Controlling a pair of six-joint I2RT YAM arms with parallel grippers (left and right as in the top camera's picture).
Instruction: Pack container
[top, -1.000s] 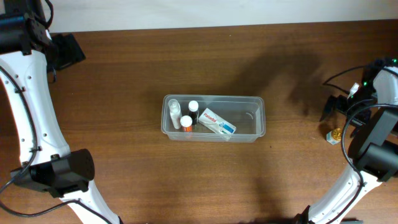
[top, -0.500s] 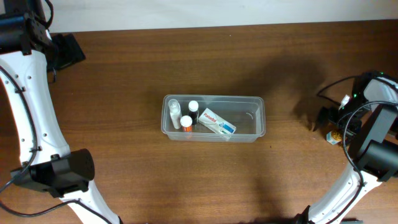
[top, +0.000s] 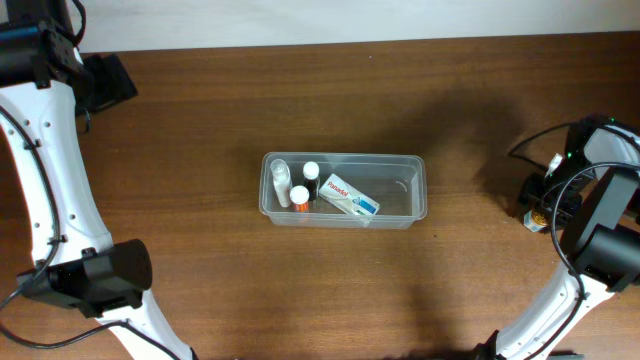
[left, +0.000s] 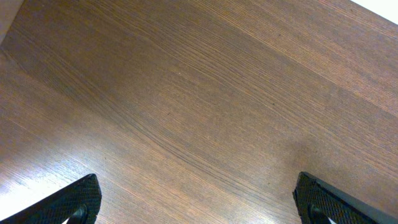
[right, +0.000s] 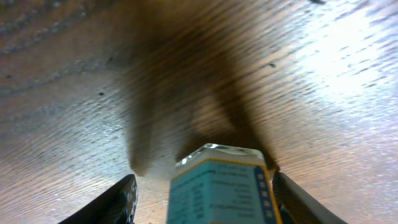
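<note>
The clear plastic container (top: 415, 190) sits mid-table, holding three small bottles (top: 299, 197) at its left end and a white box (top: 349, 196) beside them. At the far right edge, my right gripper (top: 532, 205) hangs over a small bottle (top: 538, 218) that stands on the table. Seen from the right wrist, this bottle (right: 221, 186) has a teal label and stands between the jaws of the right gripper (right: 202, 202). The right finger is close against it and the left finger (right: 118, 202) stands a gap away. My left gripper (left: 198, 199) is open over bare wood.
The brown wooden table (top: 200, 260) runs to a pale wall at the back. Both white arms come up along the left and right sides. A black cable (top: 545, 140) loops near the right arm.
The right gripper has come down and leftward onto the small bottle at the table's right edge, and its jaws have narrowed around it. The left arm has not moved.
</note>
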